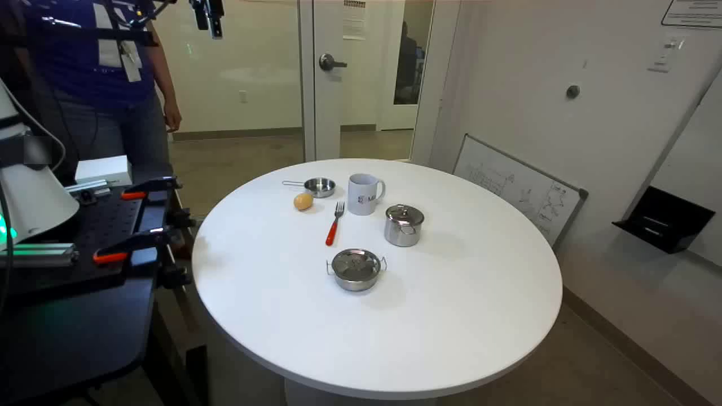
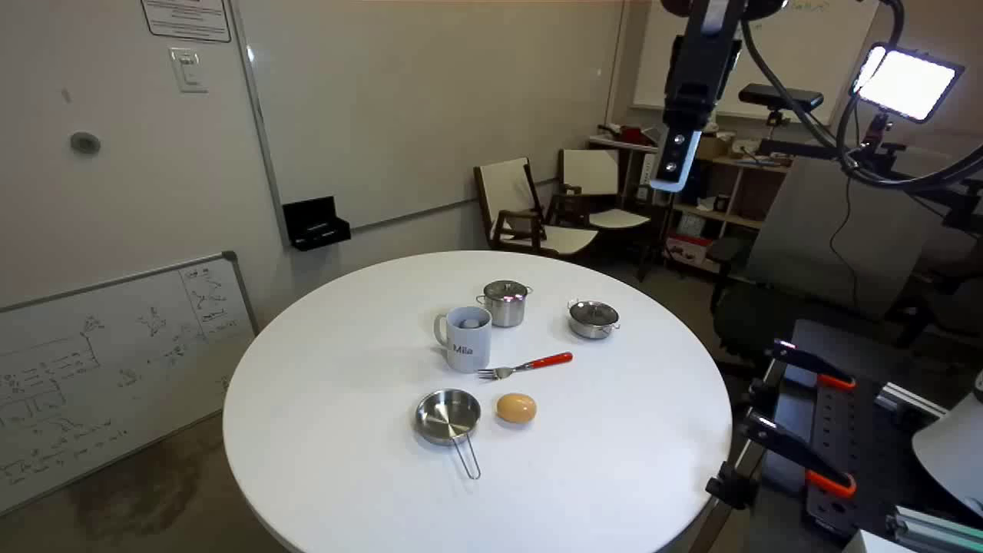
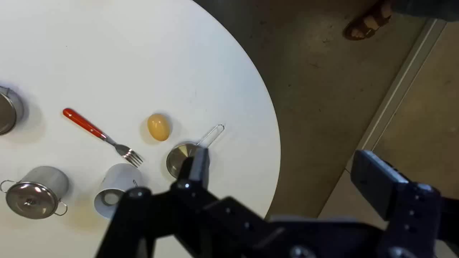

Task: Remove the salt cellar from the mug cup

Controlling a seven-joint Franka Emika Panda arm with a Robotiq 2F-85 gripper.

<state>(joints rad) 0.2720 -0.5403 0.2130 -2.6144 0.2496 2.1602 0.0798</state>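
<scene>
The mug cup is a small white mug standing upright on the round table, seen in both exterior views (image 1: 361, 195) (image 2: 468, 349) and in the wrist view (image 3: 122, 177). A pale round-topped thing, likely the salt cellar (image 2: 470, 324), sits inside the mug. Only its top shows, also in the wrist view (image 3: 111, 198); the mug wall hides the rest. In an exterior view the mug's inside is hidden. My gripper (image 3: 285, 172) is wide open and empty, high above the table and off to the side of the mug. It also shows at the top of an exterior view (image 2: 676, 165).
On the white table (image 1: 462, 316) stand a lidded steel pot (image 1: 404, 225) close to the mug, a shallow lidded bowl (image 1: 356, 269), a small pan (image 2: 448, 417), a yellow-brown egg (image 2: 516, 408) and a red-handled fork (image 2: 537, 362). A person (image 1: 101, 73) stands beyond the robot's bench.
</scene>
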